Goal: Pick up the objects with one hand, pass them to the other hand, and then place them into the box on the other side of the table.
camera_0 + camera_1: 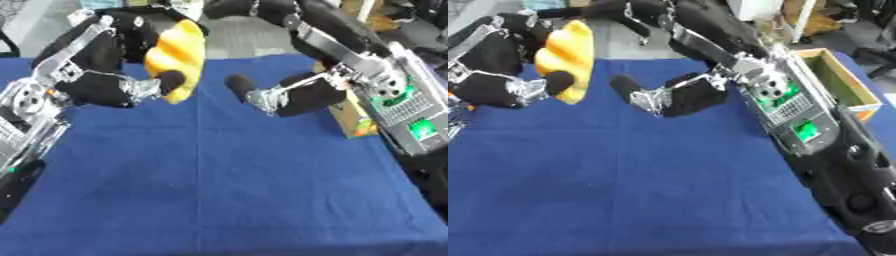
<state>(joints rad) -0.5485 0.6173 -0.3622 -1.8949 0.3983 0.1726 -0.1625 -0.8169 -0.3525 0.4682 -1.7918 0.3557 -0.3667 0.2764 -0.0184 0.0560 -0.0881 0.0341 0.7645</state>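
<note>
A yellow-orange lumpy object hangs above the blue table near its far left, held in my left hand, whose black fingers and thumb curl round it. My right hand is just to the right of it, a short gap away, thumb pointing toward the object and nothing in its grasp. The wooden box with a green inside stands at the table's right edge, partly hidden behind my right forearm.
The blue tablecloth spreads over the whole near part of the view. Dark furniture and clutter show beyond the table's far edge. My right forearm with green lights runs along the right side.
</note>
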